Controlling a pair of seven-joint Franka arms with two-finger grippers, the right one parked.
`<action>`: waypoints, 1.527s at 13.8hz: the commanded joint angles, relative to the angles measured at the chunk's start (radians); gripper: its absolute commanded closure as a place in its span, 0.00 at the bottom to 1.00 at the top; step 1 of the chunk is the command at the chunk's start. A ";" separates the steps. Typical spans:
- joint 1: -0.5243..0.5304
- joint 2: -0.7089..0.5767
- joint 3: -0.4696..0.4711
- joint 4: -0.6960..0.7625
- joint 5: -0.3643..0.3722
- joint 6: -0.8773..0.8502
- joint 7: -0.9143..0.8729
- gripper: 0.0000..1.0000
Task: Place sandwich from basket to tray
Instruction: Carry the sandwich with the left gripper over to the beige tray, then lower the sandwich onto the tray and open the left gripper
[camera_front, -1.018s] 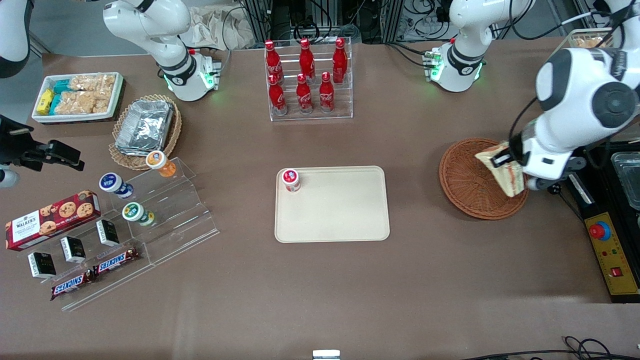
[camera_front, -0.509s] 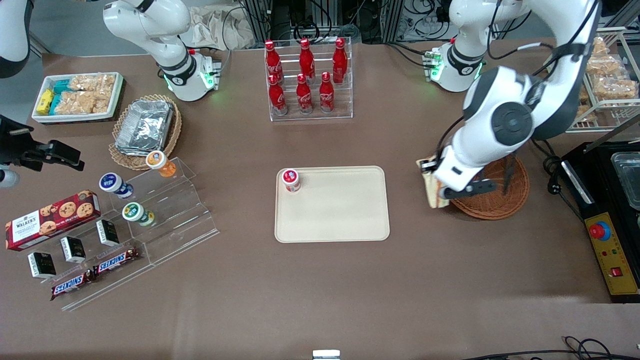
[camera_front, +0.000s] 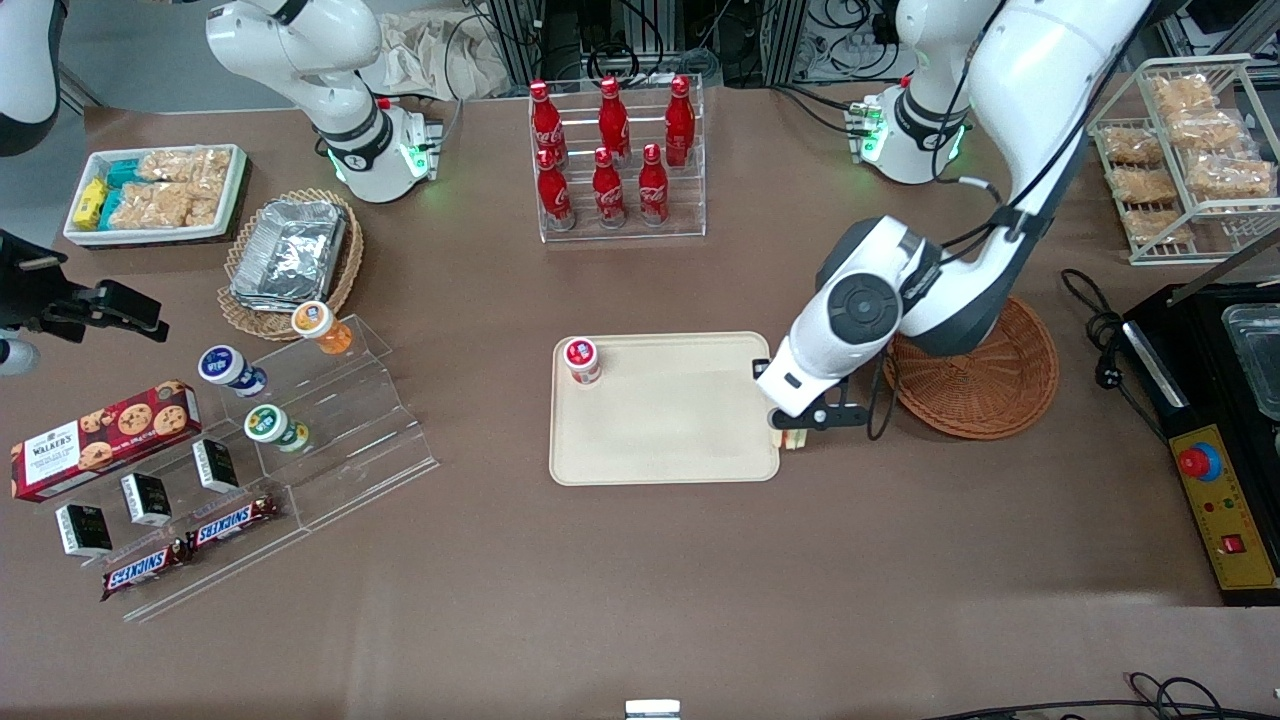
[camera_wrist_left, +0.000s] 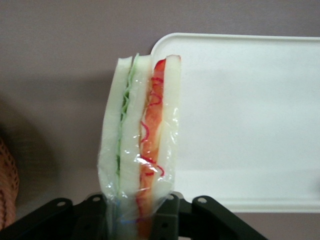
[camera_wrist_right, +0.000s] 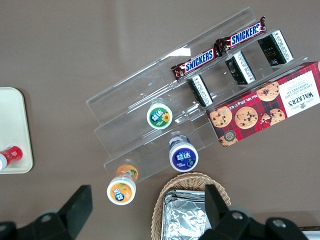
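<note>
My left gripper (camera_front: 793, 432) is shut on the sandwich (camera_front: 791, 438), which hangs just above the tray's (camera_front: 665, 430) short edge at the working arm's end. In the front view the wrist hides most of the sandwich. In the left wrist view the sandwich (camera_wrist_left: 140, 145) is a film-wrapped wedge of white bread with green and orange-red filling, pinched between the black fingers (camera_wrist_left: 170, 215) of the gripper (camera_wrist_left: 137, 216). It overlaps the tray's rounded corner (camera_wrist_left: 165, 47). The reddish-brown basket (camera_front: 985, 385) sits on the table beside the tray, partly under the arm, with nothing visible in it.
A small red-capped bottle (camera_front: 581, 360) stands in a tray corner toward the parked arm. A clear rack of cola bottles (camera_front: 615, 160) is farther from the camera. A stepped acrylic stand (camera_front: 300, 440) with snacks lies toward the parked arm's end. A black control box (camera_front: 1225, 510) flanks the basket.
The gripper has carried the sandwich out of the basket and across the table to the tray's edge. The basket stays in place, now without the sandwich.
</note>
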 joint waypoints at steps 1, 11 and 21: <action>-0.024 0.101 -0.001 0.098 0.061 -0.005 -0.087 0.73; -0.105 0.207 0.007 0.155 0.080 0.003 -0.090 0.71; -0.098 0.219 0.005 0.163 0.113 -0.002 -0.090 0.00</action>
